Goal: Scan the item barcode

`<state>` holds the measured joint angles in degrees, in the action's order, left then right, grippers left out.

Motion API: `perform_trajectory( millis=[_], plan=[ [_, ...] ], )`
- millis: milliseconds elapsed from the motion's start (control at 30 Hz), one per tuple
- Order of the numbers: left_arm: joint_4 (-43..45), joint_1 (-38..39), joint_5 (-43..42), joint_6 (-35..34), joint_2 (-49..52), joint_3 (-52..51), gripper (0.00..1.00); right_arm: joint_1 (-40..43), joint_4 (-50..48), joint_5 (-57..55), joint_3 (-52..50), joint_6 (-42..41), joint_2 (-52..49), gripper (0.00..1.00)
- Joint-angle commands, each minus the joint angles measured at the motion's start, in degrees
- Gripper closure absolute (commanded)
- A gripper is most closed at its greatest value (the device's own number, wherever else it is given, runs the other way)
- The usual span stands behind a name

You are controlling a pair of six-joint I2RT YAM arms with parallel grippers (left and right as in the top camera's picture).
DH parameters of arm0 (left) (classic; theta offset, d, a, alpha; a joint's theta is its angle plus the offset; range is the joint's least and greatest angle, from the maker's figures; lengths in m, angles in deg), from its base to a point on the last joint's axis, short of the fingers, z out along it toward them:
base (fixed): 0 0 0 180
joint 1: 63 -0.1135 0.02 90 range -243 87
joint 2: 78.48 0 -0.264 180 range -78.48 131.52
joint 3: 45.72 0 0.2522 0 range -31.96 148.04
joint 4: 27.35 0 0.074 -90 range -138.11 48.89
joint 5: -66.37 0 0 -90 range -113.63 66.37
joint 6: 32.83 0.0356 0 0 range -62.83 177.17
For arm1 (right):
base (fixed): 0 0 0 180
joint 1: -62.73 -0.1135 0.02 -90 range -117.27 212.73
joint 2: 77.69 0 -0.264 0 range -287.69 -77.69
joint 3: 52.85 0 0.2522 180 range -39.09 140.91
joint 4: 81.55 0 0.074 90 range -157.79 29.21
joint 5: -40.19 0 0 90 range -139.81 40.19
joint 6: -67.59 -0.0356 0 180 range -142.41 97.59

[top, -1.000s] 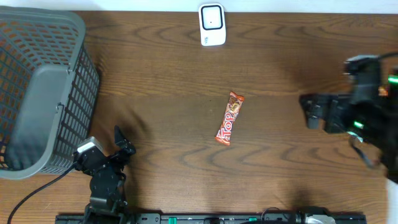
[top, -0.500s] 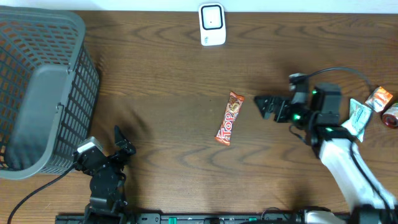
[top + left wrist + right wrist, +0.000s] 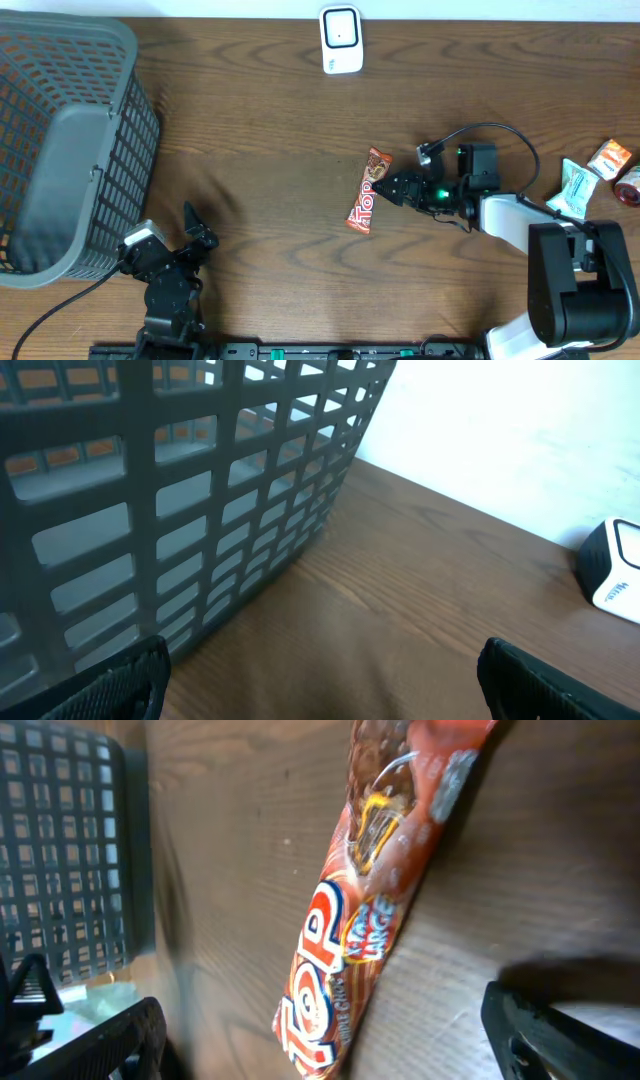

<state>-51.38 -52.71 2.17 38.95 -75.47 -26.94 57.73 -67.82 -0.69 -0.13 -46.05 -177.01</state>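
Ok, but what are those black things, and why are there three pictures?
They are two robot arms, each ending in a two-finger hand. One picture looks down from above the table. The other two come from small cameras on the arms' wrists. On the table are a candy bar, a grey basket, a white scanner and some snacks at the right edge. The right hand is open, close beside the candy bar, holding nothing. The left hand is open and empty too, near the basket.

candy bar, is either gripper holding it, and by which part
Nothing is held. The right gripper is open beside the bar, not closed on it; the left gripper is open, empty.
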Motion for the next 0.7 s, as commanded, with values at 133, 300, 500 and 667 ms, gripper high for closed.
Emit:
perform_trajectory(
  millis=[133,300,500,667],
  plan=[
    [-0.3,-0.2,0.3,-0.1,-0.1,-1.4,0.02,-5.7,12.4,-25.7,0.4,-5.7,-5.8,0.01],
    [-0.3,-0.2,0.3,-0.1,-0.1,-1.4,0.02,-9.5,17.7,-33.5,5.6,-6.1,-9.9,0.01],
    [-0.3,-0.2,0.3,-0.1,-0.1,-1.4,0.02,-9.1,20.0,-33.4,8.2,-7.5,-15.1,0.18],
    [-0.3,-0.2,0.3,-0.1,-0.1,-1.4,0.02,-8.4,20.8,-35.6,8.1,-7.6,-15.2,0.28]
  ],
)
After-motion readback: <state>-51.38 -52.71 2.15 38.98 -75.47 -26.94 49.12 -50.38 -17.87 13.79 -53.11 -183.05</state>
